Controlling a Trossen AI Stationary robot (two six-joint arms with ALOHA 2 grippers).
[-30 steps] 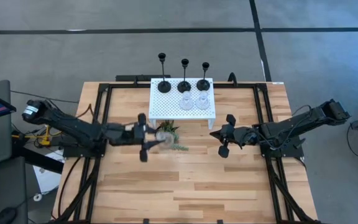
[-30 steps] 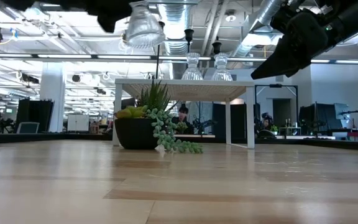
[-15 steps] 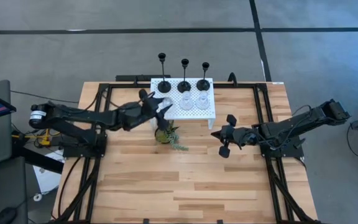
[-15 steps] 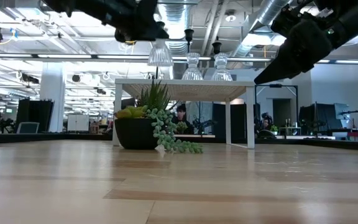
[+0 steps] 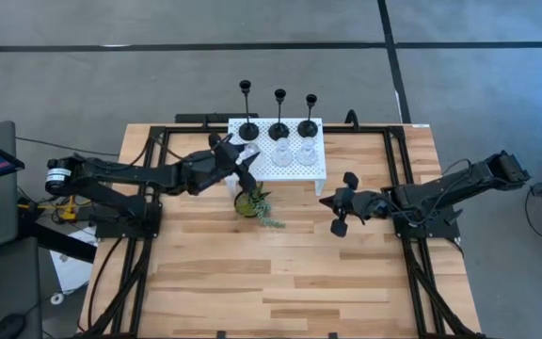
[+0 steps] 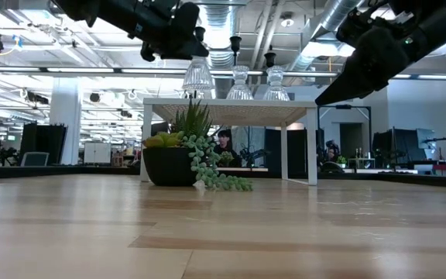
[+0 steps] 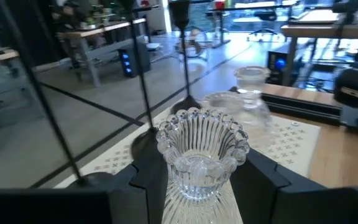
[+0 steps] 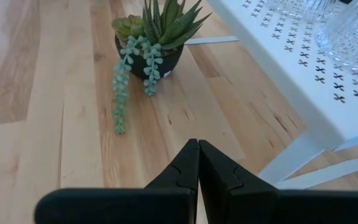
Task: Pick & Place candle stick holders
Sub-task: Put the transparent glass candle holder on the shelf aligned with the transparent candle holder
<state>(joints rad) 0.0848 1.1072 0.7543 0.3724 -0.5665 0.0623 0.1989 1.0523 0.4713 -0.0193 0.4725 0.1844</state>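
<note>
clear ribbed glass sits clamped between the fingers of the left gripper (image 7: 197,180), a short glass candle stick holder (image 7: 202,152) with a scalloped rim, held upright with a dark finger pressed on each side of its lower body. in the high view the left gripper (image 5: 237,166) is over the left front corner of the white perforated stand (image 5: 318,168), and the low view shows the held holder (image 6: 197,76) just above the stand's top, whether touching it or not i cannot tell. the left arm (image 5: 125,174) reaches in a long, nearly level line from its base at the table's left edge, across toward the stand. on the stand two more clear glass holders (image 5: 294,153) stand side by side in the front row, and behind them three black holders (image 5: 278,116) with round bases and thin stems stand in a row along the back. a small green potted plant (image 5: 252,202) sits on the wooden table (image 5: 280,282) just in front of the stand's left front corner, its trailing strands spilling toward the right. the right gripper (image 8: 197,165) has its fingers pressed together with nothing between them; it hangs above the table to the right of the plant and in front of the stand's right end (image 5: 343,203), its arm stretched in from the right side, well apart from the holders.
</note>
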